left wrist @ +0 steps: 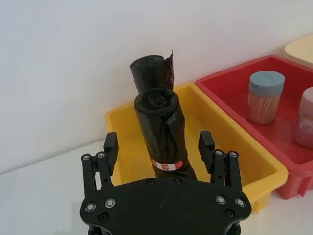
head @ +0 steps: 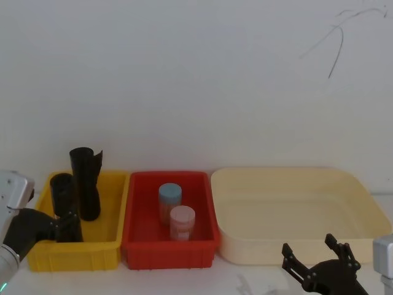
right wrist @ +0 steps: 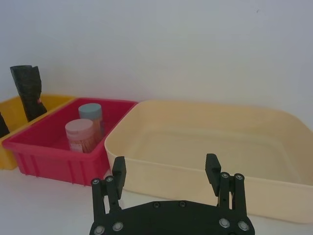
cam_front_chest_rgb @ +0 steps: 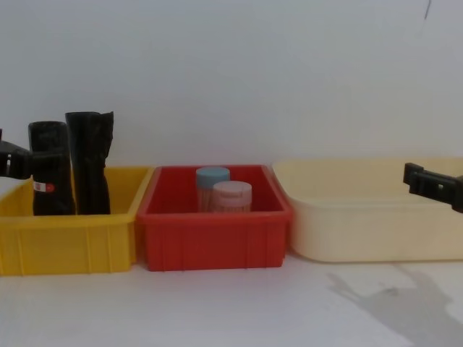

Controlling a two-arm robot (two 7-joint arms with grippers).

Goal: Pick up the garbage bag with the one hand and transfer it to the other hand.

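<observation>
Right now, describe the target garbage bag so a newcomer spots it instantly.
Find the yellow bin, leftmost of the three; two black rolls stand upright in it. The garbage bag is the nearer, shorter roll, between the fingers of the open left gripper. It alone wears a red-and-white label low down; its taller neighbour has a ragged, flared top.

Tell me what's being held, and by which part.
Nothing is held. The left gripper is open, straddling the garbage bag near its label; the right gripper is open and empty.
</observation>
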